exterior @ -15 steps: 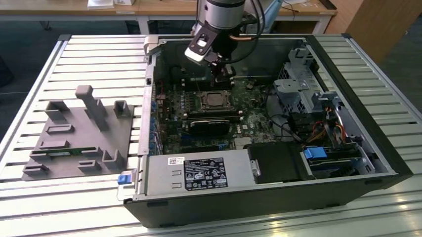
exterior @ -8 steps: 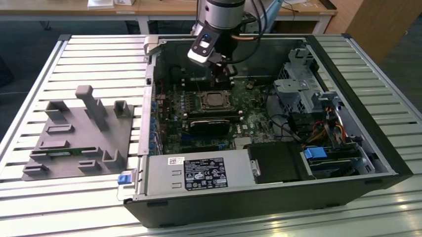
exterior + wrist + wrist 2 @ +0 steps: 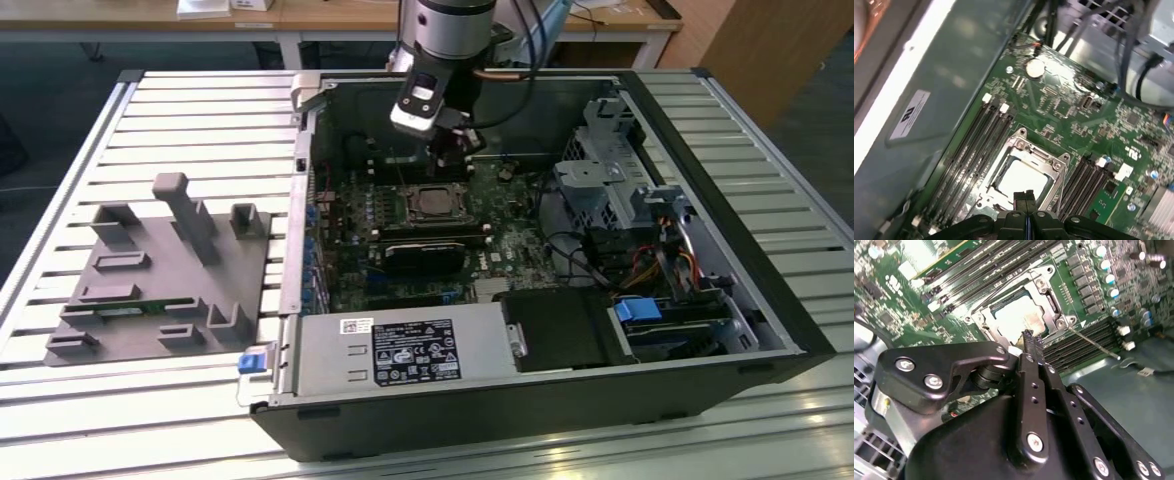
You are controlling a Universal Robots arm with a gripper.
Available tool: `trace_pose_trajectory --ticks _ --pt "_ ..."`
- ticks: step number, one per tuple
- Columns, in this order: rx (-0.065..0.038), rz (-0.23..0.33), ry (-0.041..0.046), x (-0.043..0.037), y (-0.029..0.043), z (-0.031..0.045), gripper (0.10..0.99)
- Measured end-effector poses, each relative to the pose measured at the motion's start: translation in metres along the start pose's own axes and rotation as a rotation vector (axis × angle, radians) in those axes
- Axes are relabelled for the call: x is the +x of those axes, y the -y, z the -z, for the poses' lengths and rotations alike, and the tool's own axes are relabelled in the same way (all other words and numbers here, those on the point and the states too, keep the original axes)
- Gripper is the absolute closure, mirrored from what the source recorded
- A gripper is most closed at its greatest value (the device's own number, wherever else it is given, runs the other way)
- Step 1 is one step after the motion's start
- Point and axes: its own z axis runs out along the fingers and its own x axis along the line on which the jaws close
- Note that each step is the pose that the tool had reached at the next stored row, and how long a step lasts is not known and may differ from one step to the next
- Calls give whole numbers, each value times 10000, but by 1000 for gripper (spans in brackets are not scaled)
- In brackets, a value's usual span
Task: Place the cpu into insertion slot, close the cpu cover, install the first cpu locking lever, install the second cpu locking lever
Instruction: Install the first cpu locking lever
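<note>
Gripper (image 3: 1024,194) fingers pressed together, gripping nothing; the cpu (image 3: 1016,176) sits just below its tips, framed by the cpu cover (image 3: 1055,163) lying flat around it.

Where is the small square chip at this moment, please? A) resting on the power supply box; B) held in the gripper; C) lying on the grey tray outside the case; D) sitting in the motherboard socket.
D: in the first wrist view the chip lies on the motherboard, framed by the silver cover, and the gripper above it holds nothing.
</note>
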Motion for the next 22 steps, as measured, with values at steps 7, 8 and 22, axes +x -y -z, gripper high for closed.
trace_pose_trajectory --ticks 7,8,22 --pt "0 1275 -2 0 0 -1 980" --pt "0 1455 -2 0 0 -1 980" --pt "2 3967 -5 0 0 -3 980"
